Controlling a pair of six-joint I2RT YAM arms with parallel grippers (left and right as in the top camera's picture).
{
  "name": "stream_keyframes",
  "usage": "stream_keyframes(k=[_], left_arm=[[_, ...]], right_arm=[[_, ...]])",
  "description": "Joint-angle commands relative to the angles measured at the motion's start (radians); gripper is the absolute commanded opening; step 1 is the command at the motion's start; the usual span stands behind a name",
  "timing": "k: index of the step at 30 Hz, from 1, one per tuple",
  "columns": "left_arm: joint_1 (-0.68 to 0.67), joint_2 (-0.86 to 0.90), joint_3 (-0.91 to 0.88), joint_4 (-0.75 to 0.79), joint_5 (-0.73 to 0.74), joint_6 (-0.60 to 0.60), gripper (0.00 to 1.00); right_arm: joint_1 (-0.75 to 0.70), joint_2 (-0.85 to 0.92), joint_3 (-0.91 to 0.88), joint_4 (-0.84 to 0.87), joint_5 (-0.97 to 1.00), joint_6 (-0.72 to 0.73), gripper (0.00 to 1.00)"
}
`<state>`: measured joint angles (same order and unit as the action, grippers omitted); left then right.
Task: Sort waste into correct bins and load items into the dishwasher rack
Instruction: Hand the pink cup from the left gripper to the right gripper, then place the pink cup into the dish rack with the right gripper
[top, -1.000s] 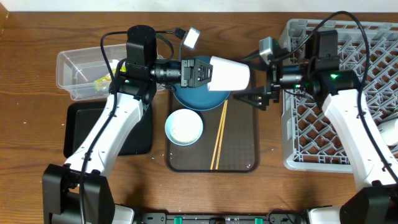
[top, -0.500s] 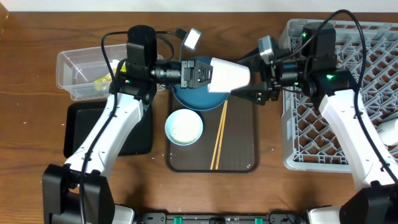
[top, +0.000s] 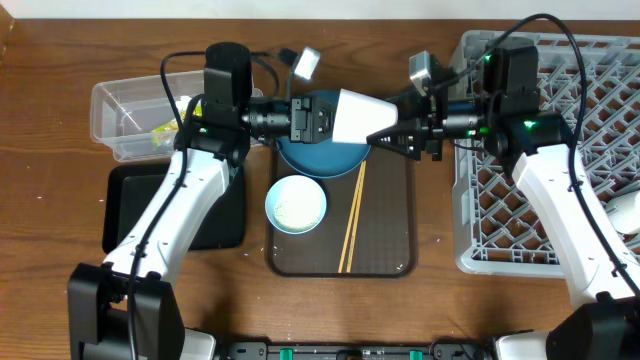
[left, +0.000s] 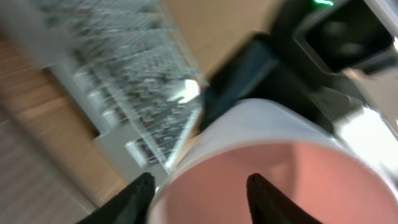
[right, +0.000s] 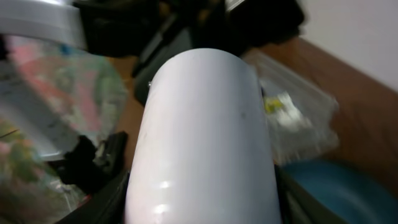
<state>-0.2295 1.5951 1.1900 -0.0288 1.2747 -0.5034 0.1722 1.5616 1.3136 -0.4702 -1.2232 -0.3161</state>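
A cup (top: 362, 119), white outside and pink inside, lies on its side in the air above the dark-blue plate (top: 320, 158). My right gripper (top: 392, 132) is shut on its narrow end, and in the right wrist view its fingers press both sides of the cup (right: 205, 137). My left gripper (top: 335, 118) is at the cup's mouth and open. In the left wrist view one finger is outside the rim and the other is inside the pink cup (left: 280, 162). A pale-blue bowl (top: 296, 204) and chopsticks (top: 352, 215) lie on the brown tray (top: 390, 250).
The grey dishwasher rack (top: 560, 200) fills the right side, with a pale item (top: 628, 212) at its right edge. The clear tub (top: 130, 118) at the back left holds a yellow-green wrapper (top: 162, 130). The black tray (top: 130, 210) lies in front of it.
My right gripper has closed on the cup's narrow end. My left gripper's fingers have spread apart at the rim. The cup has hardly moved.
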Motion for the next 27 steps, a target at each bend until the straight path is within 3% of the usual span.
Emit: stream_keyframes(k=[1,6,11,17,27], left_arm=[[-0.011,-0.001,0.007,-0.151,-0.238,0.172,0.54],[0.005,-0.013,0.007,-0.397,-0.660,0.250,0.62],[0.036,-0.087,0.007,-0.540,-0.909,0.275,0.63],[0.050,-0.196,0.007,-0.616,-1.049,0.290,0.63],[0.050,-0.243,0.007,-0.652,-1.082,0.290,0.63]], right_arm=[[-0.028,-0.014,0.008,-0.039,0.378,0.122,0.30],[-0.162,-0.080,0.010,-0.136,0.602,0.216,0.28],[-0.366,-0.125,0.041,-0.233,0.862,0.348,0.22],[-0.577,-0.121,0.082,-0.301,1.067,0.385,0.20],[-0.762,-0.071,0.084,-0.270,1.286,0.410,0.17]])
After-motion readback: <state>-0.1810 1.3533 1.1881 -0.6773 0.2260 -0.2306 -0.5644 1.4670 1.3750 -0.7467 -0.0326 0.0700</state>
